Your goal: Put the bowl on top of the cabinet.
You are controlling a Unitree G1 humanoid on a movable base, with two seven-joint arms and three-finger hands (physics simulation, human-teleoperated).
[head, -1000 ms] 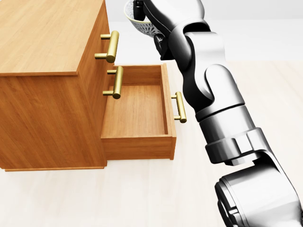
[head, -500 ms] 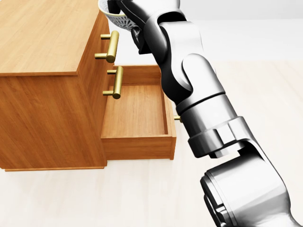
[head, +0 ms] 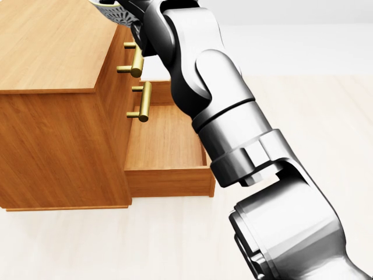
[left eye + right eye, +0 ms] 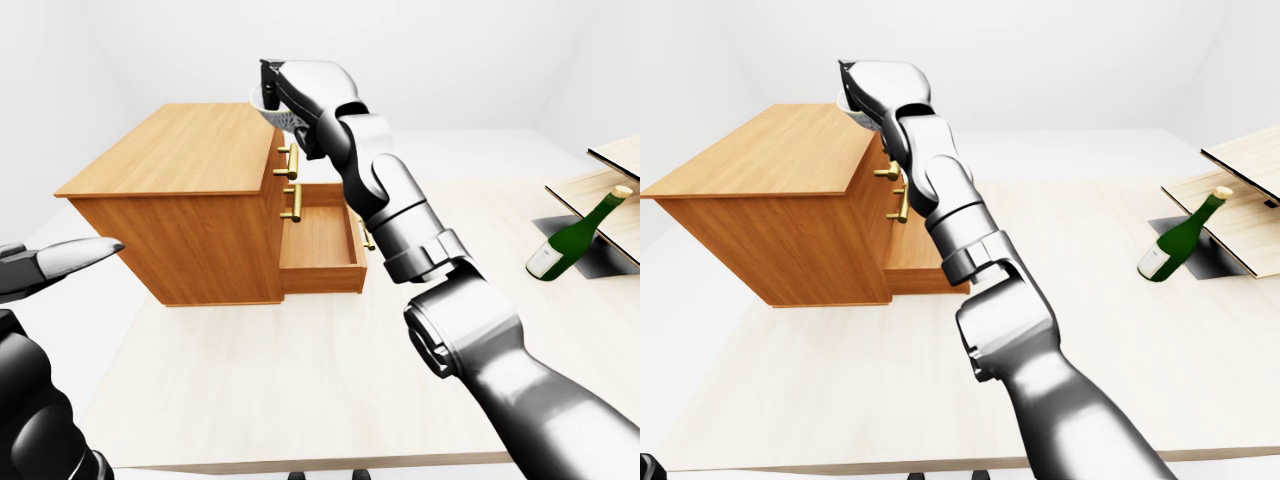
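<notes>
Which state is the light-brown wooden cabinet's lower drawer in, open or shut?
Open: the lower drawer juts out of the wooden cabinet, its inside showing.

Only a patterned sliver of the bowl (image 4: 284, 119) shows under the right hand (image 4: 305, 85), whose fingers seem to wrap it but stay hidden. In the head view the right arm (image 3: 233, 128) covers the right side of the drawer (image 3: 166, 140). The left-eye view's left edge crops the left hand (image 4: 60, 265).

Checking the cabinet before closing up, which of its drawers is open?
The lowest drawer: it is pulled out, its inside showing, while the two drawers above it are shut.
</notes>
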